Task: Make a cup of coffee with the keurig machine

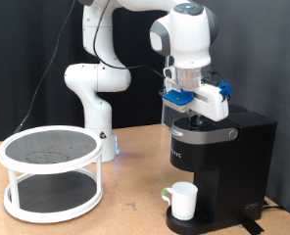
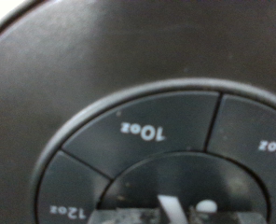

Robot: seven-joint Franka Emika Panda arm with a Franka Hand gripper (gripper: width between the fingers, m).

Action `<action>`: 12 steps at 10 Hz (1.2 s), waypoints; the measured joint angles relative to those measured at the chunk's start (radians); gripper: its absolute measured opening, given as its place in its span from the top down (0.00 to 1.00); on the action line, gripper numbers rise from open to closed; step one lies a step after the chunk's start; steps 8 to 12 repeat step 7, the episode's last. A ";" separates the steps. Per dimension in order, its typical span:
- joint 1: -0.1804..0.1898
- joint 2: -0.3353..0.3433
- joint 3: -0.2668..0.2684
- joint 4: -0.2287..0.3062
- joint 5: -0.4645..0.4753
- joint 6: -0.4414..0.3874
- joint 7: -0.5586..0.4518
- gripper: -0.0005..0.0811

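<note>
The gripper (image 1: 197, 116) pressed down on the keurig machine (image 1: 221, 166) lid; its fingers were closed. The cup (image 1: 182, 200), likely rigid, breakable and best held by its rim or handle, stood on the drip tray

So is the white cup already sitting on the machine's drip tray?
Yes, the cup stands upright on the drip tray under the keurig machine.
</note>
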 joint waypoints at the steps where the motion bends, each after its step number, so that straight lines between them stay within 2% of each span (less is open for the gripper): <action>1: -0.004 -0.002 -0.002 -0.003 0.030 0.000 -0.032 0.99; 5: -0.014 -0.025 -0.013 -0.020 0.123 0.032 -0.130 0.99; 6: -0.016 -0.036 -0.018 -0.021 0.131 0.024 -0.144 0.99; 7: -0.018 -0.044 -0.023 -0.017 0.132 -0.024 -0.160 0.99; 12: -0.018 -0.044 -0.023 -0.017 0.132 -0.024 -0.160 0.99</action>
